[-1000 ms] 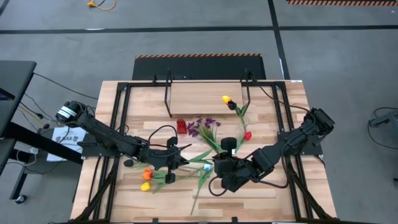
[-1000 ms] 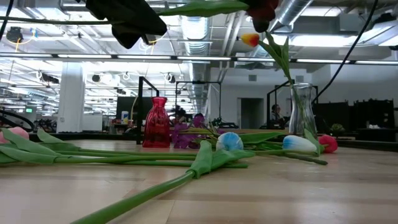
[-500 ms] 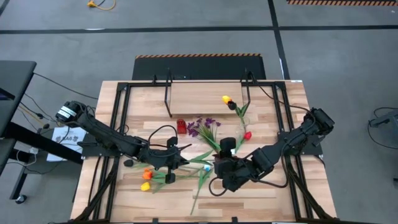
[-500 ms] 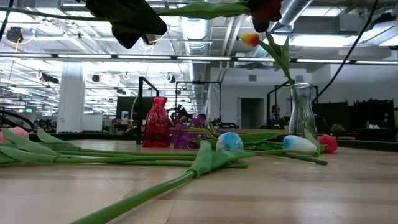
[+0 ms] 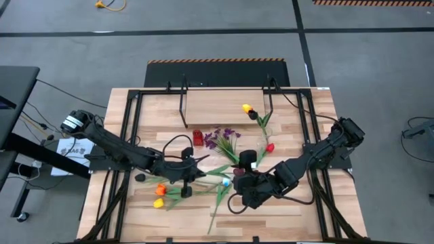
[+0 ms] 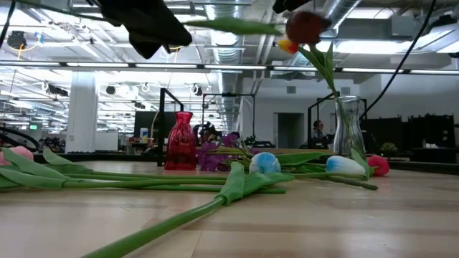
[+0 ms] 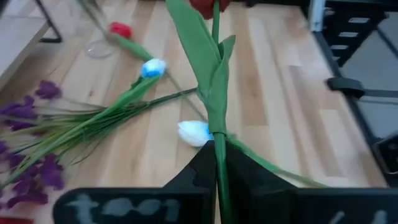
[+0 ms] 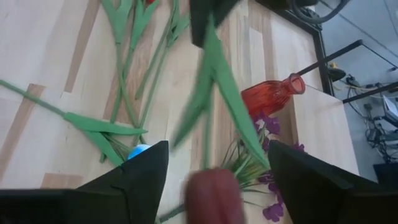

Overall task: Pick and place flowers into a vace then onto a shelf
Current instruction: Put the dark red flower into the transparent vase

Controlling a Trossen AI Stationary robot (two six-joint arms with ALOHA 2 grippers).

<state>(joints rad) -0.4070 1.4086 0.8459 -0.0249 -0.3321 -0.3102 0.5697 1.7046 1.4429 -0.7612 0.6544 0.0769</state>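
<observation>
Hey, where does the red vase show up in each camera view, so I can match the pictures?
High view: the red vase sits mid-table, just left of the purple sprig.
Low view: upright, left of centre, the sprig beside it.
Left wrist view: only a sliver, at the bottom left corner, below the sprig.
Right wrist view: right of middle, next to the sprig.
Shared landmark: the purple sprig.

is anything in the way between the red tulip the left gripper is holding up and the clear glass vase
Yes, the right gripper is in the way. The left gripper holds the red tulip by its stem, in the air above the table. The clear glass vase already holds one yellow tulip, which leans across its mouth.
</observation>
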